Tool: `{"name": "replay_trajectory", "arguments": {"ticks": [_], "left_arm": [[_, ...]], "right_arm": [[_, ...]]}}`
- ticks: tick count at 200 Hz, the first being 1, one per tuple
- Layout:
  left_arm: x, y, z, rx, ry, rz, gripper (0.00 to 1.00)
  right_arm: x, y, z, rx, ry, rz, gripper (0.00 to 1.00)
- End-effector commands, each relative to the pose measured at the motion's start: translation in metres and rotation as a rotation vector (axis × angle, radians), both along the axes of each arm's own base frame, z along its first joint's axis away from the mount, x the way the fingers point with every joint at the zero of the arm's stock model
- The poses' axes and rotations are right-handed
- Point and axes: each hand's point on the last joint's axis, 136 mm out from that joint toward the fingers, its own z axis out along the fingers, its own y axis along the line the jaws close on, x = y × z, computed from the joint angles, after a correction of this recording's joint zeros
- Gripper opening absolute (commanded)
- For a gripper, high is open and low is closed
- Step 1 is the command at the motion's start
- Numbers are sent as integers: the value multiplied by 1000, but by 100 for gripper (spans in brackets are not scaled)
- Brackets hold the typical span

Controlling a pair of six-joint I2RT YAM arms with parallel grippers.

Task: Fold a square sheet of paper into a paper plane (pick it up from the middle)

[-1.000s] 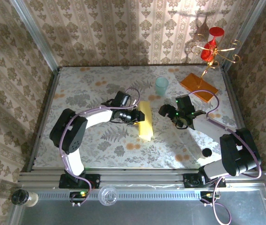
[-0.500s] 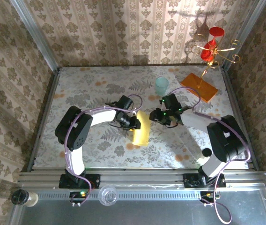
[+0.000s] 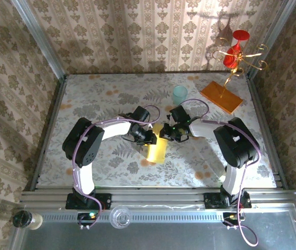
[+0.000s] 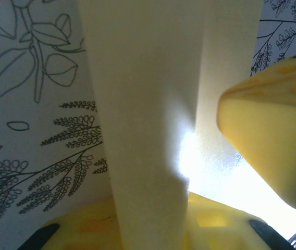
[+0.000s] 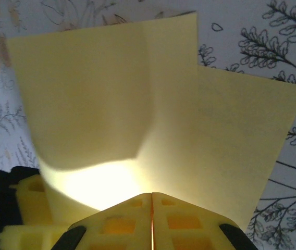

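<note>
The yellow square sheet of paper (image 3: 157, 149) lies mid-table, bent lengthwise into a narrow folded strip rather than a pointed plane. My left gripper (image 3: 149, 136) is at its upper left edge, shut on the sheet. In the left wrist view the paper (image 4: 148, 104) runs down between my own yellow fingers (image 4: 85, 232). My right gripper (image 3: 164, 133) meets the sheet from the right. Its fingertips are pressed together (image 5: 152, 194) on the near edge of the paper (image 5: 137, 104), which rises in two panels ahead of them. The right gripper's finger (image 4: 265, 151) appears in the left wrist view.
A pale teal cup (image 3: 179, 95) stands behind the grippers. Further right sits an orange slab (image 3: 221, 97) with a gold stand and red pieces (image 3: 234, 52). Metal rails (image 3: 49, 130) edge the floral table, and papered walls close in the back and sides.
My right arm swung left from the table's right side to the paper, and its jaws closed. The left gripper kept its grip while the sheet shifted slightly down.
</note>
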Motion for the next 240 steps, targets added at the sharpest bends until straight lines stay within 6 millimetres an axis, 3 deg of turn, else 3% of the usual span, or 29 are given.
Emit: {"name": "replay_trajectory", "arguments": {"ticks": [1,32,66,94,120,173,216,240], "left_arm": [[3,4,-7,38,-5,9,27],[6,6,-1,37,-18,44,30],[12,22,6,21,-14,198,45],[20,30,17,-93,-14,327,55],[21,29,18,-109,-2,334,62],[18,14,14,-148,38,293,63],[15,7,9,-151,54,269,50],[12,1,13,-165,51,243,49]], "right_arm": [[-2,4,-6,-6,38,5,9],[-8,-6,-22,-74,74,7,9],[-16,-20,-37,-150,114,3,10],[-19,-24,-37,-160,114,5,11],[-17,-23,-36,-148,110,-1,12],[-16,-21,-37,-131,113,-12,13],[-14,-19,-35,-112,109,-19,13],[-12,-16,-32,-96,100,-17,13]]}}
